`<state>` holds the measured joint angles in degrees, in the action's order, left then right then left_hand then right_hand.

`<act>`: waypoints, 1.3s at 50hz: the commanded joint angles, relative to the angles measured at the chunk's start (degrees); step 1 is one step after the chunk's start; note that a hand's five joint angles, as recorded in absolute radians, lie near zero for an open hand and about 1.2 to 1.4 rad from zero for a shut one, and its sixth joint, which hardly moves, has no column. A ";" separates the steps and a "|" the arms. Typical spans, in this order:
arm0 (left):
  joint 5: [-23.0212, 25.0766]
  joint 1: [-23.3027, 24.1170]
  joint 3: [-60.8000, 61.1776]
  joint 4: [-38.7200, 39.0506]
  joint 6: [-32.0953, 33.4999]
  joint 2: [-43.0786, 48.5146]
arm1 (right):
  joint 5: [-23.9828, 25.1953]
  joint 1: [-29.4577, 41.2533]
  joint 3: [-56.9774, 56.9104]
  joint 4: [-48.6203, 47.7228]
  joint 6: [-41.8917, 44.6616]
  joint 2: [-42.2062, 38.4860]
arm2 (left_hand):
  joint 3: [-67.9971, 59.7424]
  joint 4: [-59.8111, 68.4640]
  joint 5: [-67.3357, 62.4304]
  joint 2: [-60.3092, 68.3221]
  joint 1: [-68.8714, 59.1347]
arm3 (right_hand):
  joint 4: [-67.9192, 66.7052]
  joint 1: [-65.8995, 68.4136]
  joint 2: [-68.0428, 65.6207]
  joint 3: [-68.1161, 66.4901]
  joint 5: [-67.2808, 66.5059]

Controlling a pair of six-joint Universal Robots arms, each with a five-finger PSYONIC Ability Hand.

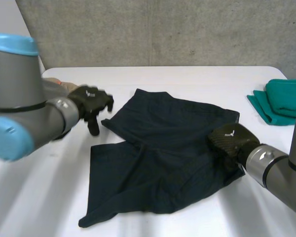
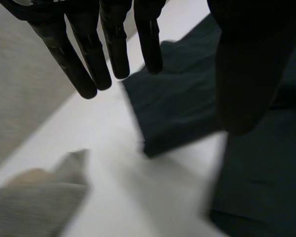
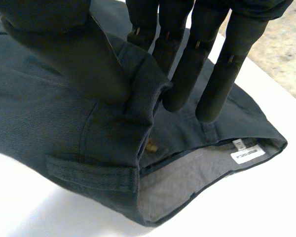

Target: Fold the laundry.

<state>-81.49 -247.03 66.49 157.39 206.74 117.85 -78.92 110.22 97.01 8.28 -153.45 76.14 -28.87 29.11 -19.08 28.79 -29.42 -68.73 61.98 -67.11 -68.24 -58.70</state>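
A dark pair of shorts (image 1: 163, 158) lies spread on the white table (image 1: 49, 197), with both legs spread out toward the left. My left hand (image 1: 91, 102) hovers open just left of the end of one leg, its fingers (image 2: 89, 54) straight and holding nothing, with the dark cloth (image 2: 187, 98) beyond their tips. My right hand (image 1: 232, 140) is at the waistband on the garment's right side. There its thumb (image 3: 74, 49) and fingers (image 3: 187, 74) pinch a raised ridge of the waistband (image 3: 138, 113). The grey inner lining and a white label (image 3: 246, 155) show at the open waist.
A stack of folded teal cloth (image 1: 281, 101) sits at the table's right edge. A grey-beige cloth (image 1: 59, 85) lies at the far left behind my left arm, also seen near my left hand (image 2: 34, 202). A concrete wall stands behind the table.
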 commanded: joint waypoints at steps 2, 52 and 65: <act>6.70 -1.17 21.63 -3.76 -1.70 -10.61 | -4.48 0.00 -3.05 -0.11 -8.70 -1.00 | -7.08 6.84 -6.87 7.16 -6.53 | -11.27 18.02 -12.89 -11.76 -11.30; 9.43 -0.04 12.82 -13.87 20.55 -7.56 | 10.55 -12.40 -5.86 25.31 15.83 -1.87 | -51.13 50.89 -50.92 51.21 -50.58 | -11.27 18.02 -12.89 -11.76 -11.30; 1.61 7.35 -32.27 -6.31 11.58 18.71 | -5.26 -11.08 -11.49 -2.11 4.56 -10.66 | -51.13 50.89 -50.92 51.21 -50.58 | -11.27 18.02 -12.89 -11.76 -11.30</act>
<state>-77.42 -242.35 52.35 147.38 220.68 124.27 -75.96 98.93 85.93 17.45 -147.88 68.04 -68.15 68.61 -57.38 68.55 -66.32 -68.73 61.96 -67.37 -68.25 -58.71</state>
